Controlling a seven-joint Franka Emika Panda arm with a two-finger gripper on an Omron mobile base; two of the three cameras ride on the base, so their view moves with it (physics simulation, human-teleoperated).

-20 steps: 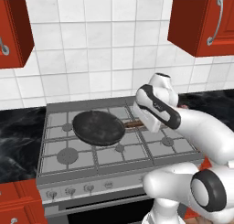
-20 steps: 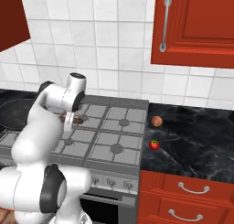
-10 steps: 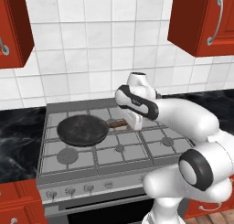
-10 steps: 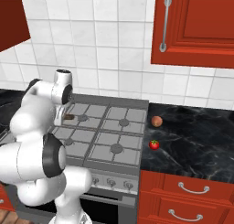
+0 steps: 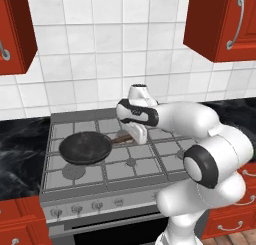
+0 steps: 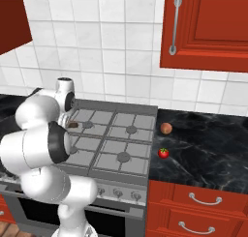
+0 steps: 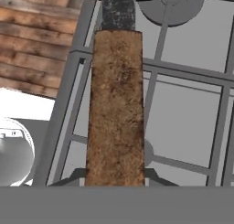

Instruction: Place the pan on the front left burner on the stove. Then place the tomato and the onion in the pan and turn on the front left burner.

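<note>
The black pan (image 5: 86, 147) hovers over the left column of the grey stove (image 5: 150, 164), just behind the wide front left burner (image 5: 73, 172). My gripper (image 5: 131, 135) is shut on its wooden handle (image 5: 121, 138). In the hand view the handle (image 7: 115, 104) runs straight up from between my gripper (image 7: 115, 177) toward the pan's rim at the top edge. The tomato (image 6: 163, 153) and the onion (image 6: 166, 128) lie on the black counter to the right of the stove (image 6: 121, 134), the onion behind the tomato. A bit of the handle (image 6: 73, 125) peeks out beside my arm.
A row of small knobs (image 5: 77, 208) lines the stove's front panel. Black marble counter (image 6: 208, 149) flanks the stove on both sides. Red wall cabinets (image 5: 220, 24) hang above, and red drawers (image 6: 193, 207) sit below the counter.
The arm has swung left with the pan in its grip, from the middle of the stove to the left column. The tomato and the onion have stayed put.
</note>
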